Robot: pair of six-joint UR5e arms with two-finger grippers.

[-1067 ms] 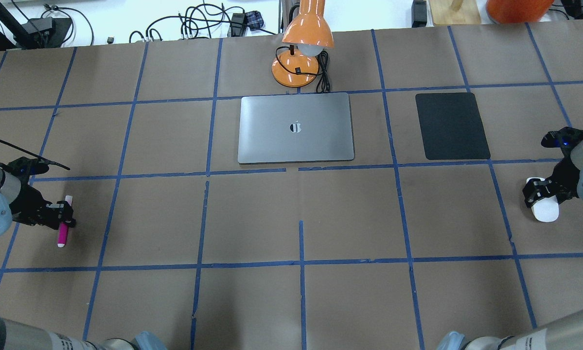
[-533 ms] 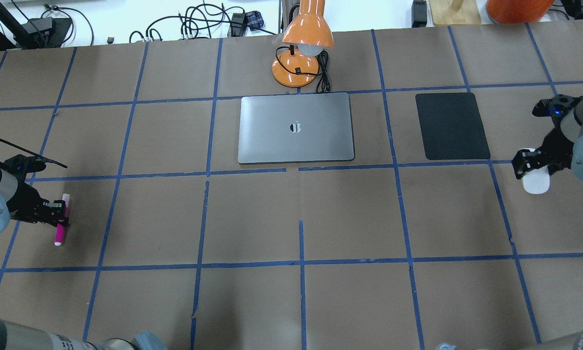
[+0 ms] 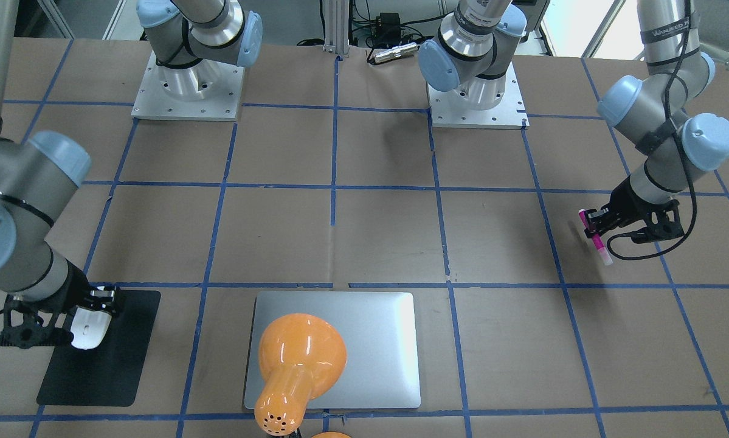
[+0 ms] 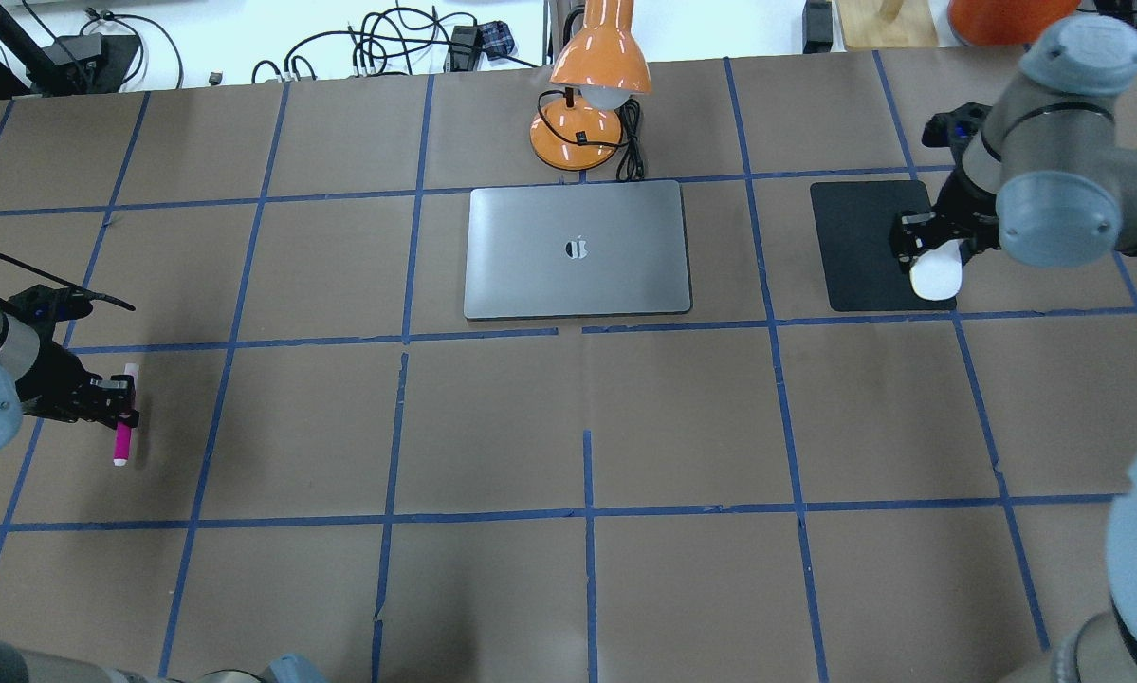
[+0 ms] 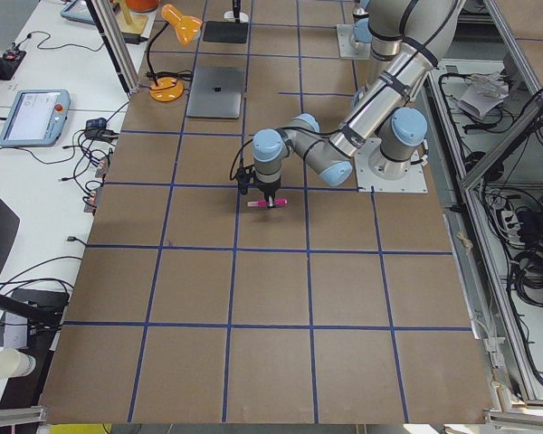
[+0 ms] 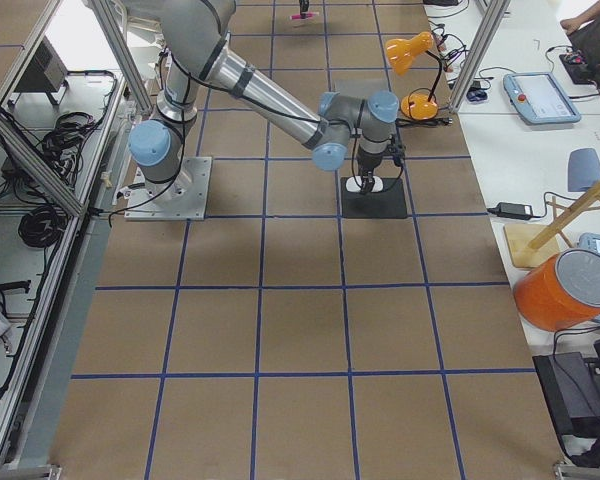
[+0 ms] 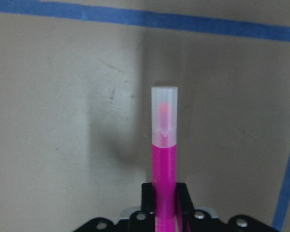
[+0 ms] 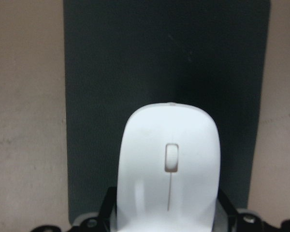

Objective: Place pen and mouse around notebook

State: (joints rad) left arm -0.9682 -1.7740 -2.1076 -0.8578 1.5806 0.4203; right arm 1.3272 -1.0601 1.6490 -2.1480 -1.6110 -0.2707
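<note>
**Surface and surroundings.** The work surface is a table [image 4: 492,427] covered in brown paper and divided into squares by strips of blue tape [image 4: 588,569]. A white bench with black cables [image 4: 388,43] runs beyond its far edge. Both arm bases are bolted to square metal plates [image 3: 157,103] on the robot's side. The side views show aluminium framing and a grey-blue control pendant [image 5: 32,116] on a side bench. A glossy orange desk lamp [image 4: 601,62] stands just beyond the notebook's far edge.

**Notebook.** The large flat silver-grey metallic notebook [image 4: 577,275] lies closed at the table's centre, long axis across the table. A smaller matte black rectangular pad [image 4: 862,247] lies to its right, apart from it.

**Pen.** The short slim magenta-pink pen [image 4: 122,438] is well to the left of the notebook, far from the table's left edge. The left gripper [image 4: 120,406] pinches it across the barrel. Its long axis runs roughly away from the robot, slightly skewed. The pale translucent cap [image 7: 164,116] points toward the far side. Whether the pen touches the paper cannot be determined.

**Mouse.** The small smooth white oval mouse [image 4: 938,275] is over the pad, toward its robot-side edge. The right gripper [image 4: 936,249] has its fingers pressed against both flanks, pinching it. The long axis lies parallel to the pad's side edges, and the thin grey line on top follows that axis. The rounded free end points away from the gripper, across the pad. Contact with the pad cannot be determined.
</note>
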